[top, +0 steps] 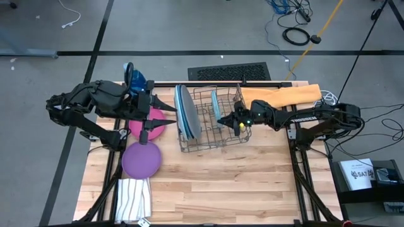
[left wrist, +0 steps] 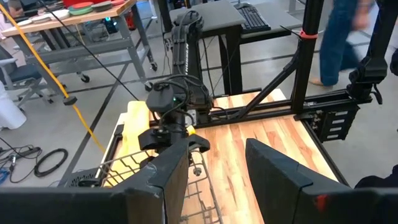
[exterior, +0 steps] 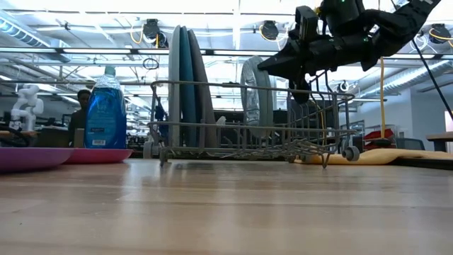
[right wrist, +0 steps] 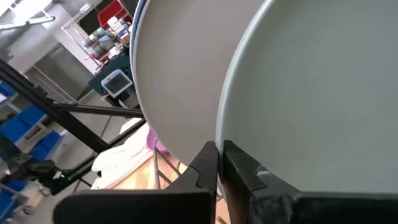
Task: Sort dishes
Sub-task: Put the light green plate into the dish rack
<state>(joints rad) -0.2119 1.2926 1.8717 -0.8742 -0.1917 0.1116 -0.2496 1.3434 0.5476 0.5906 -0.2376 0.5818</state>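
Right gripper (top: 222,120) is pinched on the rim of the teal plate (top: 216,104), which stands upright in the rack (top: 211,140). Just past it the three large plates (top: 187,112) stand slotted too — four look racked. Well beyond, the magenta plate (top: 158,123) and purple plate (top: 140,159) lie flat on the table (top: 252,183) under the left gripper (top: 146,122), fingers apart and empty — two likely left

bright overhead light — low view's foreground blurred.
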